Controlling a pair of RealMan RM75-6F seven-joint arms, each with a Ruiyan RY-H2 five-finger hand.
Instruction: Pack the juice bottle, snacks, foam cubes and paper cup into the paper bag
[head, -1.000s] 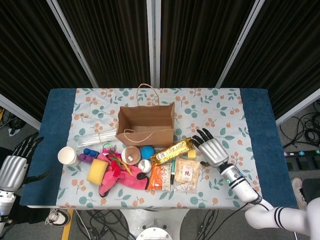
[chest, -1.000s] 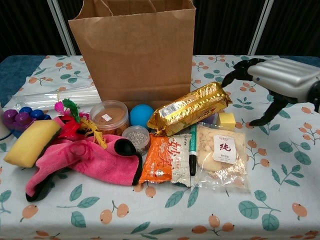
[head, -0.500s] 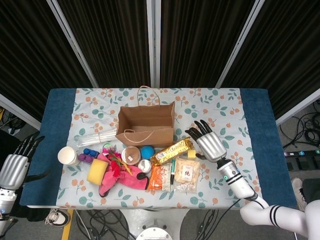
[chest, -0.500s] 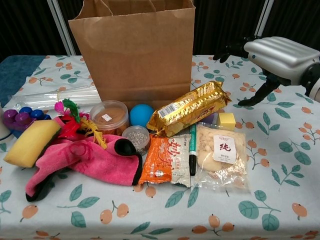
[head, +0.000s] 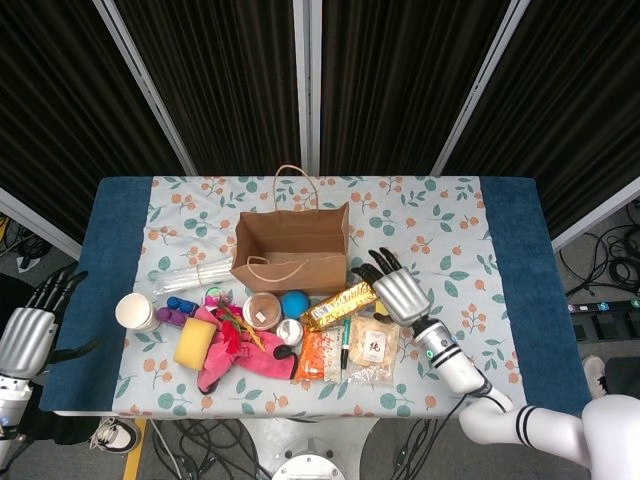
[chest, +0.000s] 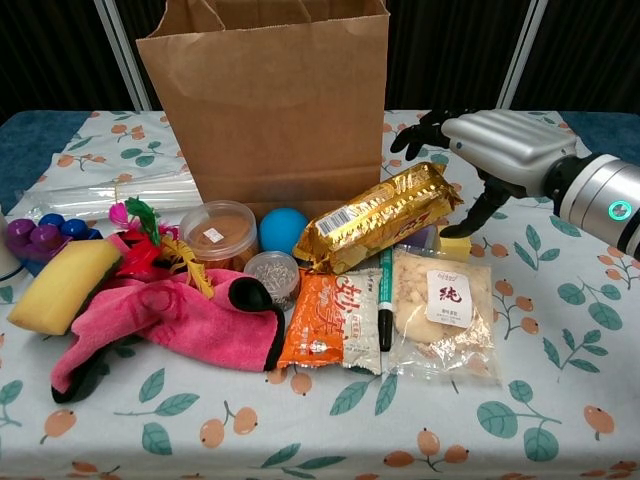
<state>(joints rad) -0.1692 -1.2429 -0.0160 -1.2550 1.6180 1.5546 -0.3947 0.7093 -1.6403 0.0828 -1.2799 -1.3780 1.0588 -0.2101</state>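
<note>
The gold snack pack (chest: 381, 217) lies just under your right hand (chest: 487, 148), whose fingers are spread, empty; it's light, crinkly, slippery, so grasp mid-length.

Robot lab or test cell, black slatted curtain panels (head: 400, 80) on metal frame posts, floral-cloth table (head: 450, 215), loose cables (head: 610, 265) on grey floor, power strip (head: 605, 305).

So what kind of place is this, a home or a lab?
Probably a robotics lab: black pleated curtains screen the floral-clothed table, and loose cables trail on the floor.
</note>
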